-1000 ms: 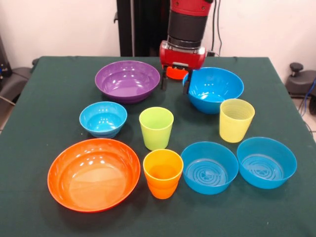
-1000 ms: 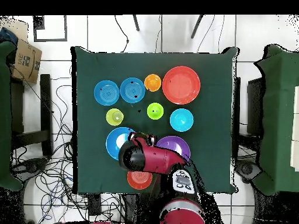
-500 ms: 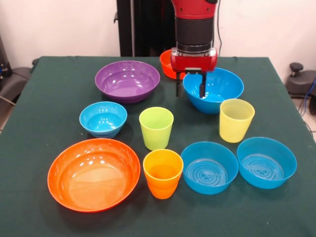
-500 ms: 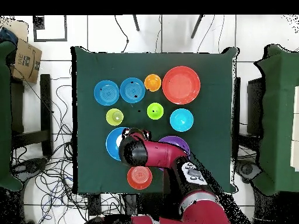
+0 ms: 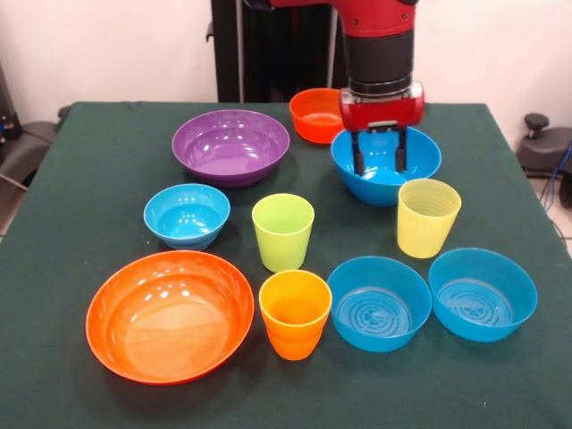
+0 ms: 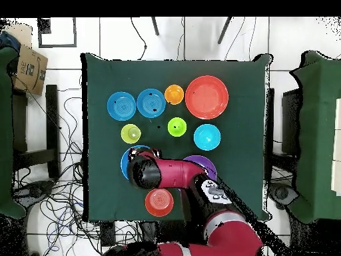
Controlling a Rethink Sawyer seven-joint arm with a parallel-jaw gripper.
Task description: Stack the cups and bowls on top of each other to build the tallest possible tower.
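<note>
You see every bowl and cup standing empty and unstacked on the tabletop (image 5: 80, 170), and at the far side your gripper (image 5: 379, 163), fingers apart and holding nothing, hangs above the large blue bowl (image 5: 420, 161).

The surface (image 5: 89, 179) is covered in dark green cloth. On it sit a large orange bowl (image 5: 170, 315), a large purple bowl (image 5: 231, 146), a large blue bowl (image 5: 386, 163), a small blue bowl (image 5: 187, 214) and a small orange bowl (image 5: 316, 114), all glossy. Two medium blue bowls (image 5: 379, 302) (image 5: 483, 293) show raised concentric rings on their bottoms. The cups are lime green (image 5: 283, 231), orange (image 5: 295, 313) and pale yellow with fine ribbing (image 5: 428, 217). The arm (image 5: 380, 40) is red and black, and its hand (image 5: 380, 159) has a red body with black fingers (image 5: 359, 157).
</note>
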